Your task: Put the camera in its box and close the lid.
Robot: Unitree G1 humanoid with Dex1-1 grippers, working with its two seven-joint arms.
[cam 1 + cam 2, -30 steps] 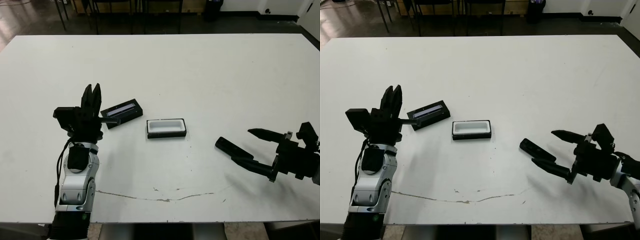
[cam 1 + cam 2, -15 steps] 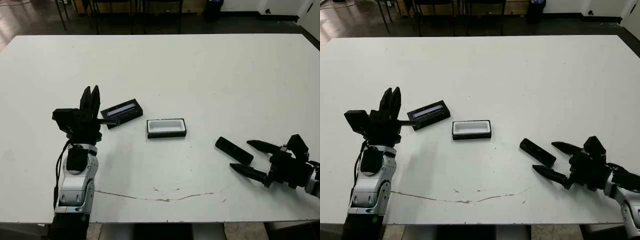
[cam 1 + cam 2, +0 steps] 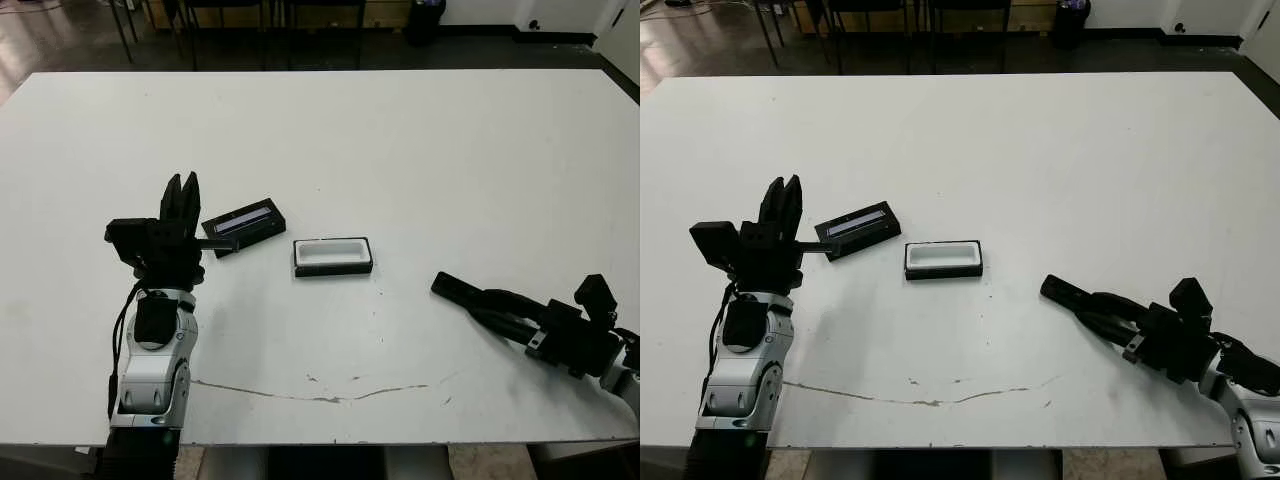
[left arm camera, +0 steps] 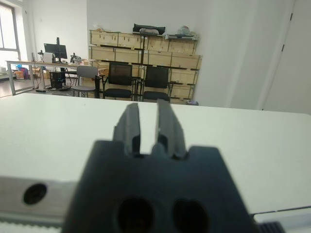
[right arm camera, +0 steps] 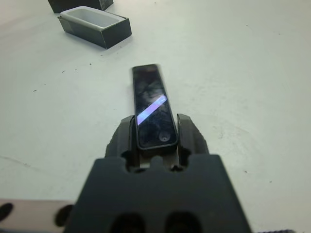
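Observation:
The camera [image 5: 153,104], a slim black bar, lies on the table at the right [image 3: 452,286]. My right gripper [image 5: 155,122] is low over the table with a finger on each long side of the camera's near end, shut on it. The box [image 3: 333,256], white-lined and open, sits near the table's middle, left of the camera. The lid [image 3: 243,227], with its pale strip up, lies further left beside the box. My left gripper [image 3: 181,190] stands just left of the lid with its fingers pointing away, close together and holding nothing.
The white table [image 3: 400,150] carries a long thin scratch [image 3: 320,396] near its front edge. Chairs, desks and wooden shelves [image 4: 146,46] stand in the room beyond the table.
My right gripper was open beside the camera; it has dropped lower and brought its fingers together on the camera's two sides. The left arm, box and lid have not moved.

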